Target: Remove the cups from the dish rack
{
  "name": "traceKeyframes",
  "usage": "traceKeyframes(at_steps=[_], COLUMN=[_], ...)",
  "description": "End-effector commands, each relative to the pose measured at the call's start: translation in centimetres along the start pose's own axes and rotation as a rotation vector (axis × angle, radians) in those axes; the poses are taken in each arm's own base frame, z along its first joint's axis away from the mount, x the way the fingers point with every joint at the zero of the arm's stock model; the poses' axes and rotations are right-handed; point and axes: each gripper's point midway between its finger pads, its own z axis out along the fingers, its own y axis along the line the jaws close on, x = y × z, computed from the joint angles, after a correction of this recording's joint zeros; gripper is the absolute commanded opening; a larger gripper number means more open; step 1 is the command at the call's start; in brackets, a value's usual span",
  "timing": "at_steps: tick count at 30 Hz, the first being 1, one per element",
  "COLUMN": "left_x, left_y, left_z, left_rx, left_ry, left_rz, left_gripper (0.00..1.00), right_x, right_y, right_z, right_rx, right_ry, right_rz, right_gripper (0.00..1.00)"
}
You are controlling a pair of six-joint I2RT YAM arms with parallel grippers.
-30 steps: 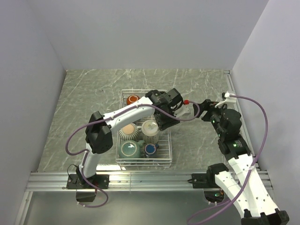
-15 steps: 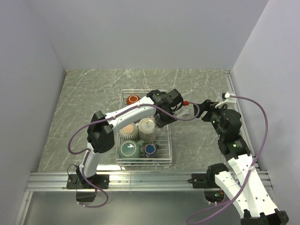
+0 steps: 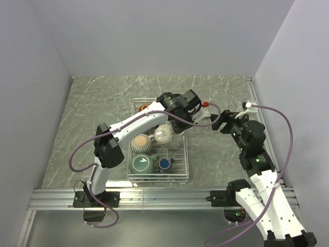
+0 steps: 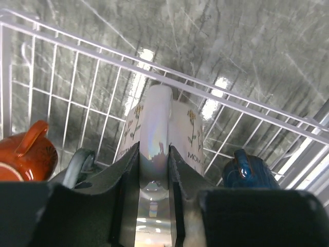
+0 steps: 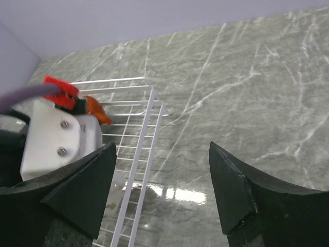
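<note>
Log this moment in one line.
left gripper: shut on white mug handle | right gripper: open, beside dish rack

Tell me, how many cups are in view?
5. Red-brown mug at the rack's far-left corner; white mug gripped by the left gripper; ribbed beige cup left-centre; grey-teal mug and small blue cup along the near side. The arm may hide others.

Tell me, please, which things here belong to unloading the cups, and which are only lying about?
Job:
dish rack
white mug, handle gripped by left hand
ribbed beige cup
grey-teal mug
dark-blue cup
red-brown mug

Not the job:
marble table
purple cable
</note>
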Motion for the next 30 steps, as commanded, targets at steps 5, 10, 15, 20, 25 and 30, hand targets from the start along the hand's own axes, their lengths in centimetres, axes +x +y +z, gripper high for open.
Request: traceKeyframes(at_steps=[5, 10, 15, 20, 25, 30], left_x=[-4.1, -4.5, -5.7, -6.5, -7.1, -7.3], left_y=[2.3, 3.5, 5.0, 7.2, 7.7, 5.0], left_z=[-8.9, -11.3, -14.5, -19.1, -24.3, -26.6], left_rx=[-0.078, -0.111, -0.148, -0.16, -0.103, -0.004], left_ry=[-0.301, -0.358, -0.482, -0.675, -0.863, -0.94], left_rz=[-0.079, -0.106, -0.145, -0.234, -0.26, -0.193], left_gripper=[0.0, 0.0, 0.0, 0.0, 0.0, 0.0], right_x=[-3.5, -3.8, -4.0, -4.1, -5.1, -7.0], right_y=[3.0, 4.6, 7.0, 9.7, 11.1, 13.1], right_z=[-0.6, -0.7, -1.1, -2.0, -1.8, -1.8], right_rx=[-0.131, -0.218, -0.364, -0.545, -0.644, -0.788], right_ry=[-0.075, -0.057, -0.046, -0.046, -0.007, -0.031], right_rz=[-0.015, -0.01, -0.025, 0.007, 0.098, 0.13], right_gripper=[0.8, 0.79, 0.8, 0.83, 0.97, 0.97])
